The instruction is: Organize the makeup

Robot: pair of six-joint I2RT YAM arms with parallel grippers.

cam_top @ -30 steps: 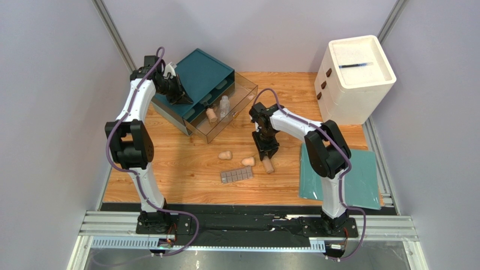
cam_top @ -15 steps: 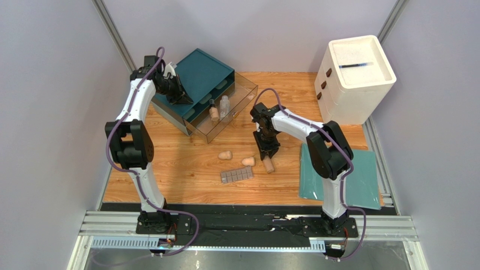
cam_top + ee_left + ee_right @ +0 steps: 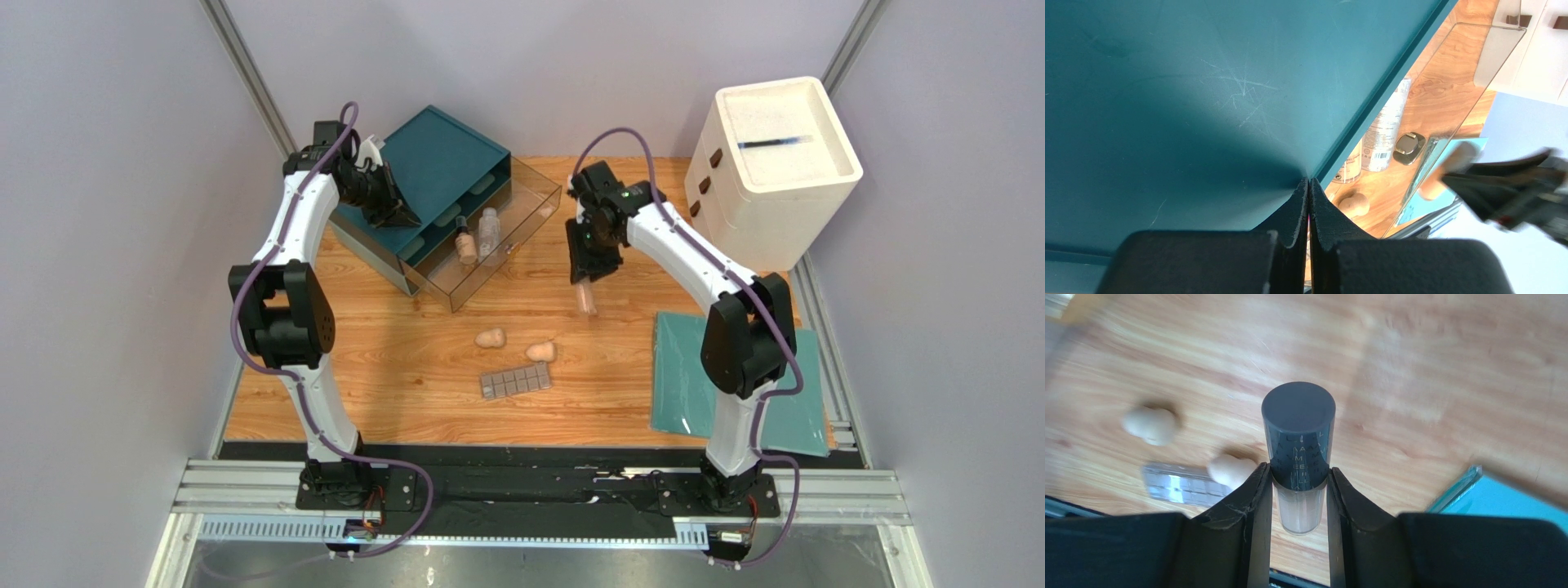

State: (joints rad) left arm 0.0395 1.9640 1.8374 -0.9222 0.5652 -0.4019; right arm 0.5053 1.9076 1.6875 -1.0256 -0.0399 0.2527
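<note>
My right gripper (image 3: 586, 267) is shut on a beige bottle with a dark cap (image 3: 589, 298) (image 3: 1298, 447) and holds it in the air, just right of the clear drawer (image 3: 530, 208). The right wrist view shows the jaws (image 3: 1298, 478) clamped on the bottle's dark cap. Two peach sponges (image 3: 491, 337) (image 3: 540, 352) and the grey palette (image 3: 515, 382) lie on the table. Two bottles (image 3: 465, 245) (image 3: 489, 230) lie in the drawer. My left gripper (image 3: 390, 208) (image 3: 1309, 184) is shut with nothing in it and presses on the top of the teal drawer box (image 3: 442, 159).
A white cabinet with small drawers (image 3: 773, 159) stands at the back right. The teal mat (image 3: 785, 380) lies at the right front, under the right arm. The clear drawer sticks out of the teal box toward the table's middle.
My right gripper has lifted the bottle off the table beside the sponge and carried it up and back toward the clear drawer. The left arm has stayed still.
</note>
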